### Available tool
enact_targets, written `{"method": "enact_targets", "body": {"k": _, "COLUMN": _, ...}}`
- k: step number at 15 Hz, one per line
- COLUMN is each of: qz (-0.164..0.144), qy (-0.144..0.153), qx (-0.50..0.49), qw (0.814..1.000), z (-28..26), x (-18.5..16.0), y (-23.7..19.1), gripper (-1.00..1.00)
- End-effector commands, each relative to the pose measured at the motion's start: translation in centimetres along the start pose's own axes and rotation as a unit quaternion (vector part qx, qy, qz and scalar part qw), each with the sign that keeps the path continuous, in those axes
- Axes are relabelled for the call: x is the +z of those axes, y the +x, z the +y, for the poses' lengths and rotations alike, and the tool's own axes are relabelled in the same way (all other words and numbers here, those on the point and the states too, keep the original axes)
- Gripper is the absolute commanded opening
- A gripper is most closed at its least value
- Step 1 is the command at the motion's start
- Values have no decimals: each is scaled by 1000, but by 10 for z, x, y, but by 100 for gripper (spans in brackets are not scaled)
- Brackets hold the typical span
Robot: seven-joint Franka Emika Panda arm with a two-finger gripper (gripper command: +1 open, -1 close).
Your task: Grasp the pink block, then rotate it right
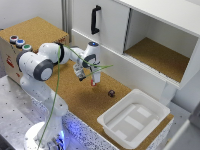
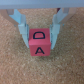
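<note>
Gripper [image 2: 40, 36] was clamped on the pink block [image 2: 39, 43]; dark lump [image 1: 111, 93] at block's 4 o'clock.

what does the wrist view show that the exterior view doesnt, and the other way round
Only the wrist view shows the black letters D and A on the pink block, and one finger close on each side of it; contact is hard to confirm.

Only the exterior view shows the white tub, the cabinet with its black handle, the three coloured buttons and the arm itself.

Both show the cork surface, the gripper and the block, which is just a reddish speck in the exterior view.
</note>
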State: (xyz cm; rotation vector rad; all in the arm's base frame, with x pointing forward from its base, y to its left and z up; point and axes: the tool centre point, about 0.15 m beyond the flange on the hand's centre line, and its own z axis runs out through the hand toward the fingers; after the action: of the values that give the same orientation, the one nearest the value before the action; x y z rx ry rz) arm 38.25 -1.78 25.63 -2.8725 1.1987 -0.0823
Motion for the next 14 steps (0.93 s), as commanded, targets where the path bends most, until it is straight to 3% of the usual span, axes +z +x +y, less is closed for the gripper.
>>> {"method": "enact_targets", "body": {"k": 1, "qz": 16, "qy": 13, "qx": 140, "qw": 990, "z": 2, "x": 31, "y": 12, "gripper": -100}}
{"method": "enact_targets", "body": {"k": 3, "qz": 22, "qy": -11, "qx": 195, "qw": 980, "z": -2, "x": 42, "y": 19, "gripper": -100}}
{"method": "enact_targets", "body": {"k": 5, "qz": 6, "qy": 12, "qx": 238, "qw": 971, "z": -11, "x": 54, "y": 24, "gripper": -100}}
{"method": "enact_targets", "body": {"k": 6, "qz": -11, "qy": 45, "qx": 255, "qw": 966, "z": -18, "x": 58, "y": 25, "gripper": -100}}
{"method": "enact_targets", "body": {"k": 7, "qz": -1, "qy": 39, "qx": 259, "qw": 965, "z": -28, "x": 53, "y": 29, "gripper": -100}}
{"method": "enact_targets", "body": {"k": 10, "qz": -34, "qy": 28, "qx": 307, "qw": 951, "z": -34, "x": 67, "y": 32, "gripper": -100}}
{"method": "enact_targets", "body": {"k": 12, "qz": -30, "qy": 21, "qx": 303, "qw": 952, "z": -35, "x": 61, "y": 37, "gripper": -100}}
{"method": "enact_targets", "body": {"k": 13, "qz": -21, "qy": 13, "qx": 296, "qw": 955, "z": -36, "x": 54, "y": 38, "gripper": 100}}
{"method": "enact_targets", "body": {"k": 14, "qz": -21, "qy": 13, "qx": 296, "qw": 955, "z": -36, "x": 54, "y": 38, "gripper": 100}}
